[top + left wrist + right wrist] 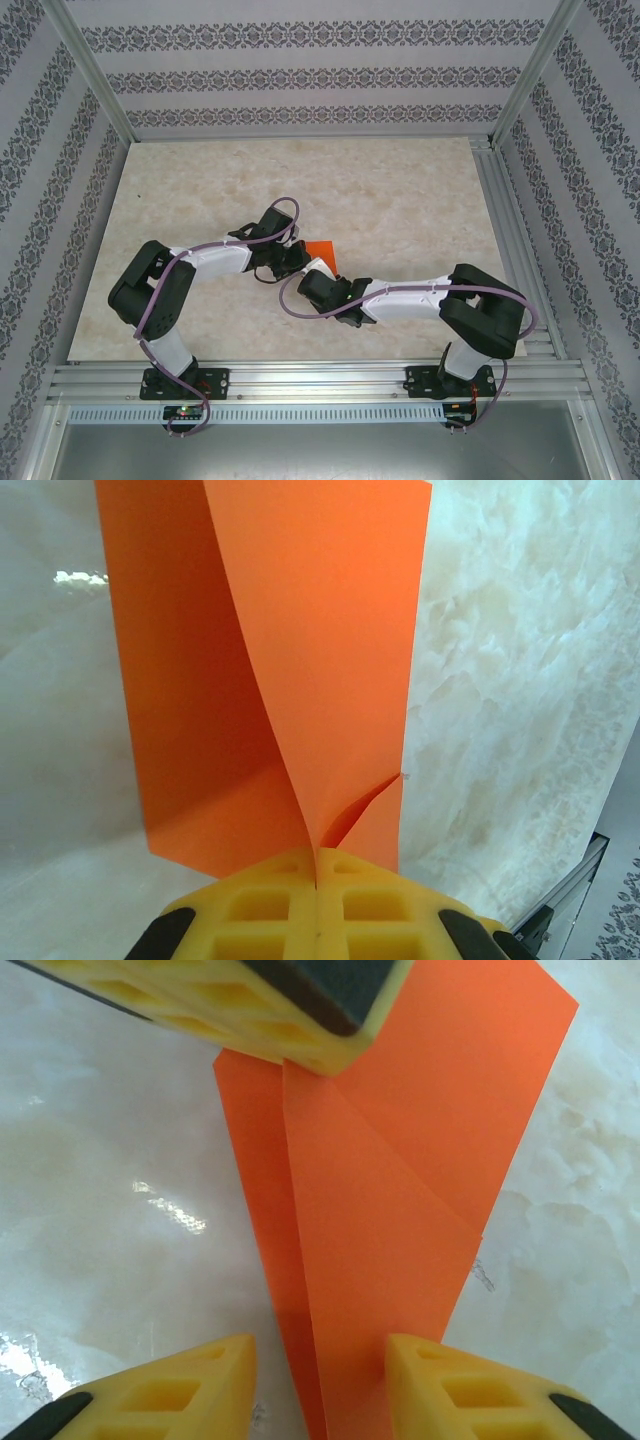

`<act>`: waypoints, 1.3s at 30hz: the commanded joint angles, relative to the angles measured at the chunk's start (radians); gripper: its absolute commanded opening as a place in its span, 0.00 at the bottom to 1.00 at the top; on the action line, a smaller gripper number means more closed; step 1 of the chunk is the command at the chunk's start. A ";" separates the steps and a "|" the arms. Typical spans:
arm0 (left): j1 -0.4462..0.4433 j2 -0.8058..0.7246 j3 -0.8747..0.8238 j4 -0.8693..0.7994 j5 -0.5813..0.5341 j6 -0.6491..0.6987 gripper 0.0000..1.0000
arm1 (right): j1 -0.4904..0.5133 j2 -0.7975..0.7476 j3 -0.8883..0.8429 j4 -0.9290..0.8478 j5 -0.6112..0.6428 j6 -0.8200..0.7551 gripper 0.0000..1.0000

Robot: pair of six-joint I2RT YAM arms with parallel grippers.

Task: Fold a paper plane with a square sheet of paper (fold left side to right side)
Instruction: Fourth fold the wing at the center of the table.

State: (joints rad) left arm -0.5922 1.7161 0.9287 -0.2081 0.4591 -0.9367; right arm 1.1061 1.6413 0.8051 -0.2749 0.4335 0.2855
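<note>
A thin, bright orange sheet of paper [300, 630], partly folded, lies near the middle of the pale marble-patterned tabletop [400, 190]. The left gripper [318, 865] is pinched tight on one edge, holding a curling flap up off that tabletop. The right gripper [318, 1352] straddles the sheet's narrow end with its jaws apart, gripping nothing. The sheet looks light, limp and easily creased (probably slick on that polished tabletop), so it is best held at corners or edges.

Pale marble-look table [400, 195], folded orange paper [320, 248] on it
</note>
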 commanded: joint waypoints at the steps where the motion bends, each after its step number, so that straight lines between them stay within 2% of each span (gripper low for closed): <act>1: -0.014 -0.029 0.022 -0.028 -0.001 0.004 0.03 | 0.005 0.019 0.017 0.020 0.033 0.004 0.37; 13: -0.014 -0.030 0.031 -0.036 0.003 0.009 0.03 | -0.003 0.051 -0.002 0.033 0.005 0.033 0.22; 20: -0.013 -0.047 0.064 -0.080 0.002 0.039 0.12 | -0.005 0.051 -0.022 0.055 -0.019 0.040 0.13; 29: 0.029 -0.093 0.154 -0.170 0.006 0.090 0.44 | -0.005 0.049 -0.041 0.073 -0.035 0.042 0.10; 35: 0.078 -0.128 0.190 -0.202 0.017 0.109 0.53 | -0.005 0.049 -0.044 0.082 -0.047 0.039 0.10; 39: 0.117 -0.181 0.122 -0.185 -0.009 0.095 0.55 | -0.009 0.043 -0.044 0.091 -0.073 0.035 0.10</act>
State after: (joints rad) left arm -0.5011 1.5871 1.0859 -0.3744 0.4633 -0.8562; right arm 1.1034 1.6844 0.7784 -0.2043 0.4145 0.3157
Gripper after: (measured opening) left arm 0.544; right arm 0.105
